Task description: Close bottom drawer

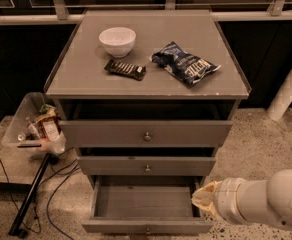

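Note:
The bottom drawer (146,204) of the grey cabinet (76,81) is pulled out, an empty shallow grey box. Its plain front (116,227) sits at the lower edge of the view with a small round knob (147,230). The middle drawer (147,167) and the top drawer (147,133) above it are pushed in. My gripper (204,199) is at the lower right, beside the open drawer's right side near its front corner. Behind it my white arm (271,201) runs off to the right.
On the cabinet top stand a white bowl (117,40), a dark snack bar (125,69) and a blue chip bag (185,63). A clear bin of trash (36,129) sits at the left, with black cables and a black pole (28,199) on the floor. A white post (290,86) stands at the right.

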